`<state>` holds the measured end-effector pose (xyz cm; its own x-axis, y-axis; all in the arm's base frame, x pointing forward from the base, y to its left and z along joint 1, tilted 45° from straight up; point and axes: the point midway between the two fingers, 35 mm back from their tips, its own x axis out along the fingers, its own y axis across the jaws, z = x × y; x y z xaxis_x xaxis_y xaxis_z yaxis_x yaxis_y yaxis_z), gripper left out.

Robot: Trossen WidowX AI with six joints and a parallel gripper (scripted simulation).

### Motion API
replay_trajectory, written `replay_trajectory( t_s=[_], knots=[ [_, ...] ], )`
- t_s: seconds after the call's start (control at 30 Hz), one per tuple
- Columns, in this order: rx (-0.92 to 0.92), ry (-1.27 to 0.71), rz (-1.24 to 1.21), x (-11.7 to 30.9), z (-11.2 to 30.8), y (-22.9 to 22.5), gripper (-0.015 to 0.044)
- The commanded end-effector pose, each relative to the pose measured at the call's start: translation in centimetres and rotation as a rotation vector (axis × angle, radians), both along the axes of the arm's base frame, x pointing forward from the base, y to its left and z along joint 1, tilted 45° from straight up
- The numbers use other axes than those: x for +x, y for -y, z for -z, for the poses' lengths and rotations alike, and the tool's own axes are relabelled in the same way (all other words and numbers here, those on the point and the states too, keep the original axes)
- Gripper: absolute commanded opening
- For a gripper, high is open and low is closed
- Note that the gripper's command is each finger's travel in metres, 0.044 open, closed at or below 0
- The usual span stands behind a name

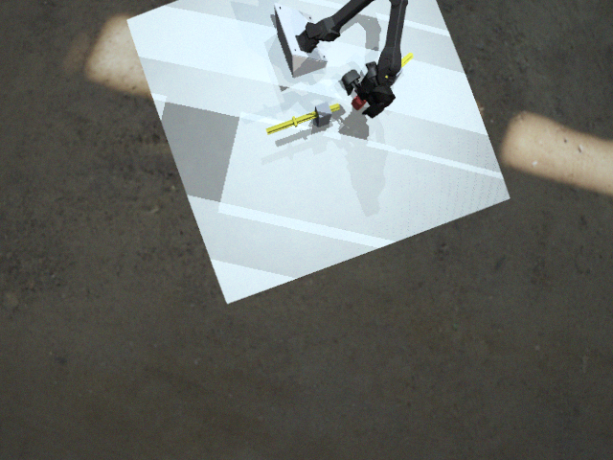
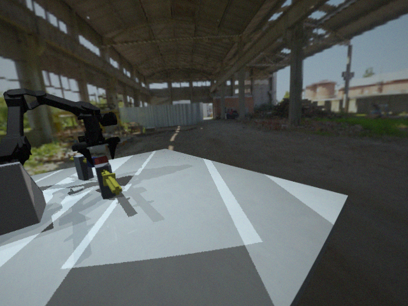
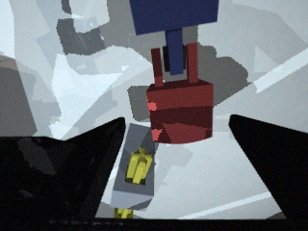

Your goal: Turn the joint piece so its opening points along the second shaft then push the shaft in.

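Note:
The red square joint piece (image 1: 358, 102) (image 2: 101, 160) (image 3: 180, 103) hangs on the blue hinge part (image 2: 91, 162) (image 3: 174, 16) of the first shaft. My gripper (image 1: 359, 103) (image 2: 101, 158) (image 3: 176, 120) is open and empty, with a fingertip on each side of the joint piece, apart from it. The yellow second shaft (image 1: 282, 126) (image 2: 113, 185) (image 3: 139, 168) passes through its grey block (image 1: 323, 116) (image 2: 103, 187) (image 3: 132, 198). Its near end is short of the joint piece in the top view, with a gap. The joint's opening is hidden, so its exact direction cannot be told.
The first shaft's yellow far end (image 1: 407, 59) sticks out beyond the arm, and its block (image 2: 83, 168) stands behind in the exterior view. The robot's base box (image 1: 304, 61) (image 2: 20, 197) stands near the blocks. A collar (image 1: 295, 121) rings the second shaft.

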<state>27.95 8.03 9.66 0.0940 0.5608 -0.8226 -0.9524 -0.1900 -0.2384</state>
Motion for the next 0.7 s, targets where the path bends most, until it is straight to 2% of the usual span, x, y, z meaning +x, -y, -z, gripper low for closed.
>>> replay_trajectory(
  t_s=[0.0,0.67],
  knots=[
    [0.019,-0.076,0.109,0.3,-0.8,0.9,0.044],
    [0.113,-0.5,0.652,0.6,-4.7,5.5,0.044]
  ],
)
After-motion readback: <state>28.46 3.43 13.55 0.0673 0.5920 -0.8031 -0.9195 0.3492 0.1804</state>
